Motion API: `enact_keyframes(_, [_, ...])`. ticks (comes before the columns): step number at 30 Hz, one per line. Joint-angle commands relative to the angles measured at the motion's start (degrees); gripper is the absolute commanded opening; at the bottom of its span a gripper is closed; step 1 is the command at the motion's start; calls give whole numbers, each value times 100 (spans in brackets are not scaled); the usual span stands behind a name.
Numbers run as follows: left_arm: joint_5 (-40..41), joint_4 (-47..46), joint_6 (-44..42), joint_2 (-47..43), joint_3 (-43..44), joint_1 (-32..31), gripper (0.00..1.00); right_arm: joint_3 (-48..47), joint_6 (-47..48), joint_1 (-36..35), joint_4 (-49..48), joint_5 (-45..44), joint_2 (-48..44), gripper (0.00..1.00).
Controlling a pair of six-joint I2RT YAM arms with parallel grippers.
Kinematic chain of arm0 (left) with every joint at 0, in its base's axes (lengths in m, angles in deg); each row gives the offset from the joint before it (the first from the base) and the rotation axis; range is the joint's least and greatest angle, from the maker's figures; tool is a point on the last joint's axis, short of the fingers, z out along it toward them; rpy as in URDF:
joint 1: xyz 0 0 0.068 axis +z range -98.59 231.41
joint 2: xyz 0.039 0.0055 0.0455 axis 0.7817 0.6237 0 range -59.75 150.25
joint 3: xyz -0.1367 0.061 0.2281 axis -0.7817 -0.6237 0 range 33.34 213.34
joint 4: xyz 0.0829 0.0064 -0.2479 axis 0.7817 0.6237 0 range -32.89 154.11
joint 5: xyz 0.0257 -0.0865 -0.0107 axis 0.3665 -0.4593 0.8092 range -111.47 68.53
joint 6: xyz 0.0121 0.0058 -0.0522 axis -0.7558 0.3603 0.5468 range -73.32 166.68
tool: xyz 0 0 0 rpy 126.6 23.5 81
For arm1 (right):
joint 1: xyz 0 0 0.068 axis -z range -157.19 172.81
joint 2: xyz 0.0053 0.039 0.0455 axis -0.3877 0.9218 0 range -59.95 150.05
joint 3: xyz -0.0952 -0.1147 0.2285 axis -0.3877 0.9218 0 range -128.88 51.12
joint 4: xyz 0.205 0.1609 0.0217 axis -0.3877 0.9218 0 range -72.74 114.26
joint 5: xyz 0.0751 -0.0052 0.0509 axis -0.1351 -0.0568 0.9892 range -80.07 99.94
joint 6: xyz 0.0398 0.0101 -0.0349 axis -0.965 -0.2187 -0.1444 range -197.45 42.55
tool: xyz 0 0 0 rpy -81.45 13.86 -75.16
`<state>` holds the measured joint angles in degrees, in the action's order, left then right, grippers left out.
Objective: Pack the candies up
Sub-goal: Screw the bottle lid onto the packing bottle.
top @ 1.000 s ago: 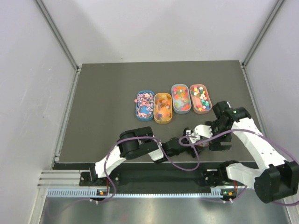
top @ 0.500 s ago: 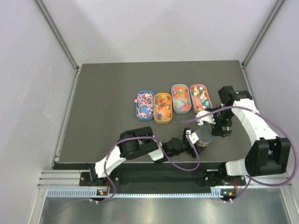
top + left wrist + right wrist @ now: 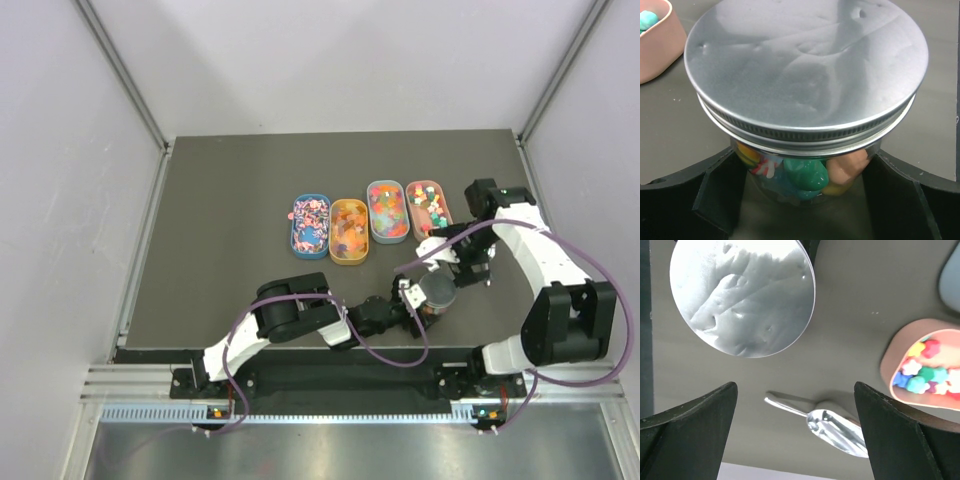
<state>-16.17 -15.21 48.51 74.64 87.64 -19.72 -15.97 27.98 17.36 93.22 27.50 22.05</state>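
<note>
- The left claw [image 3: 420, 300] hugs the jar [image 3: 790, 195], with one finger tight on each side of the glass.
- Some candies [image 3: 810, 172] sit inside the jar, right between that claw's fingers.
- The lid [image 3: 805, 75] is on the jar, over those candies.
- The right claw [image 3: 795, 387] is wide open and holds nothing.
- It hangs over the table [image 3: 220, 250], close beside the jar.
- The scoop [image 3: 837, 432] lies on the table below the gap between its fingers.
- More candies lie in the pink tray [image 3: 888, 365], near one of its fingers but not touching it.
- Three more trays [image 3: 348, 225] of candies sit farther off, beyond both claws.
</note>
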Motion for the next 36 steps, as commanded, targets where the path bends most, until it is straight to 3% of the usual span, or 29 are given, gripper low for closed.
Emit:
enact_keyframes(1, [155, 4700, 749, 1292, -588, 73, 0, 134, 487, -87, 867, 309, -315, 100])
enact_keyframes(11, [164, 4726, 732, 1318, -561, 73, 0, 557, 699, -544, 859, 458, -606, 100])
enact_keyframes(26, [182, 4700, 705, 1292, -570, 65, 0, 627, 611, -676, 841, 494, -430, 99])
enact_keyframes(32, [208, 4718, 705, 1318, -561, 56, 0, 715, 576, -685, 841, 476, -342, 95])
enact_keyframes(36, [199, 4735, 723, 1336, -561, 38, 0, 689, 479, -685, 832, 459, -272, 88])
